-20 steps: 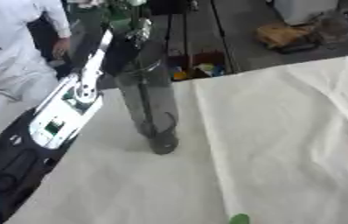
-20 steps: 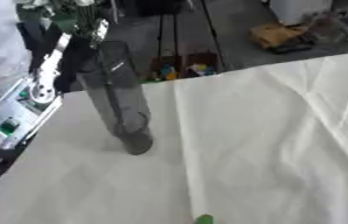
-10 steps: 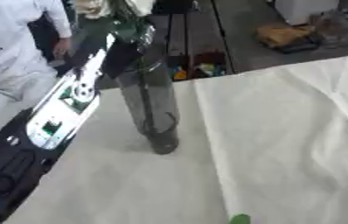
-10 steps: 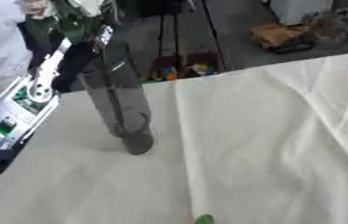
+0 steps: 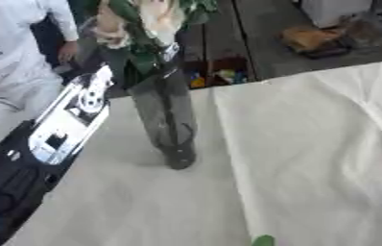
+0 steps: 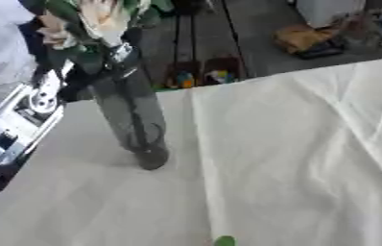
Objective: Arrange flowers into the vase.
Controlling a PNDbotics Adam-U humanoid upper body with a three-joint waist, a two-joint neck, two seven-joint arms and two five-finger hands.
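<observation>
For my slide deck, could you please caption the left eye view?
The robot's left arm reaches up to the tall dark vase on the white-clothed table, flowers at its mouth.

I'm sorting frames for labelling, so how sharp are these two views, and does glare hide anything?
Left eye view: soft with motion blur; the flowers smear, while the vase stays readable as dark see-through glass. Right eye view: equally blurred, the vase base the clearest part. No strong glare on the white tablecloth in either view; lighting is even, shadows faint.
</observation>
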